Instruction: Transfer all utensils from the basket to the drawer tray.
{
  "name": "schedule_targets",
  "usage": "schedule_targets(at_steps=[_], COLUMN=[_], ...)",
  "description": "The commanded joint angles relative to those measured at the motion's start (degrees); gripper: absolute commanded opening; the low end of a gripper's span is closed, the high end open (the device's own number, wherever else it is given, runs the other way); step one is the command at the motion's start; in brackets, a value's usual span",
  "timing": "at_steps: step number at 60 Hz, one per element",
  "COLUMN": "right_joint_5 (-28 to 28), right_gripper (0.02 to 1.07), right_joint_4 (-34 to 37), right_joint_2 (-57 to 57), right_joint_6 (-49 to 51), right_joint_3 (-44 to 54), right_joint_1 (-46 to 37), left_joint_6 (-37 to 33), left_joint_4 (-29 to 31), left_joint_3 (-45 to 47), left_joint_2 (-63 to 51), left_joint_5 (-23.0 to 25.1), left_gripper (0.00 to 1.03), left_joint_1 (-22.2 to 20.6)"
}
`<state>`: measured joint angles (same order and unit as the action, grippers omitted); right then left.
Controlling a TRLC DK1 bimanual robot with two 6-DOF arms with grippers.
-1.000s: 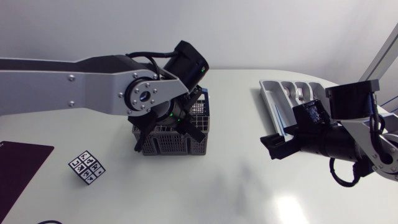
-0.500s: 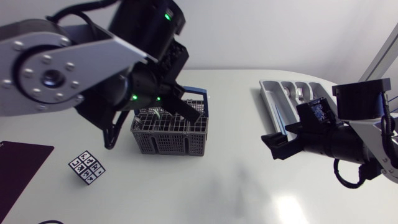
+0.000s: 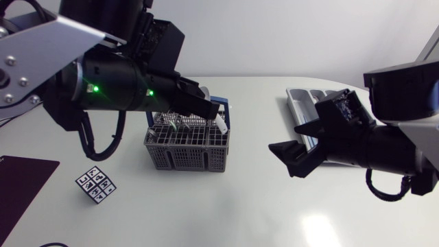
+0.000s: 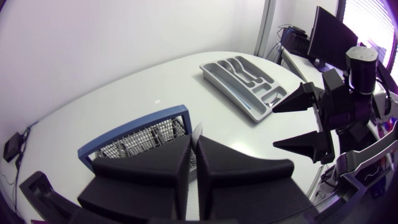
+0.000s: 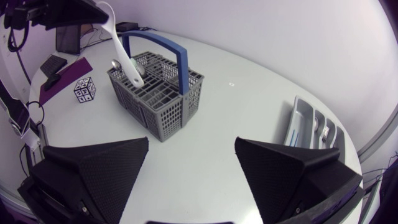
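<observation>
The grey mesh basket with a blue handle stands mid-table and holds several utensils. My left gripper hovers above its right end, shut on a white spoon that hangs bowl-up over the basket. In the left wrist view the spoon's bowl shows edge-on at the tips of the closed fingers, with the basket beneath. The grey drawer tray lies at the far right. My right gripper stands open between basket and tray, with nothing between its fingers.
A small cube with patterned faces sits left of the basket, with a dark mat beyond it at the table's left edge. Some metal cutlery lies in the tray's compartments. Bare white tabletop lies between basket and tray.
My left arm has risen out of the basket, lifting the white spoon with it. My right arm has come up and shifted a little left, its jaws unchanged.
</observation>
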<state>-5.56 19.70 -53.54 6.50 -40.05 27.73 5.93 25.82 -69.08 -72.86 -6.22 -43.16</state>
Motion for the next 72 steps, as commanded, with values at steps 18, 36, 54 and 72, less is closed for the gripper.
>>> schedule_targets(at_steps=[18, 36, 54, 72], right_joint_5=[0.29, 3.63, 6.62, 8.02], right_gripper=[0.95, 0.83, 0.73, 0.39], right_joint_4=[1.13, -2.92, -6.87, -8.63], right_joint_2=[-4.91, -10.71, -17.74, -20.55], right_joint_6=[1.76, 5.71, 7.3, 8.7], right_joint_3=[-6.79, -7.32, -9.25, -9.96], right_joint_1=[9.19, 15.96, 17.71, 18.33], left_joint_6=[12.35, 16.3, 16.92, 17.01], left_joint_4=[4.32, 11.35, 12.67, 13.2], left_joint_3=[-0.71, -5.8, -7.03, -7.21], left_joint_2=[-6.77, -14.06, -15.73, -16.09], left_joint_5=[18.7, 30.83, 34.87, 36.54], left_gripper=[0.04, 0.04, 0.04, 0.04], left_joint_1=[6.07, 9.23, 9.85, 9.93])
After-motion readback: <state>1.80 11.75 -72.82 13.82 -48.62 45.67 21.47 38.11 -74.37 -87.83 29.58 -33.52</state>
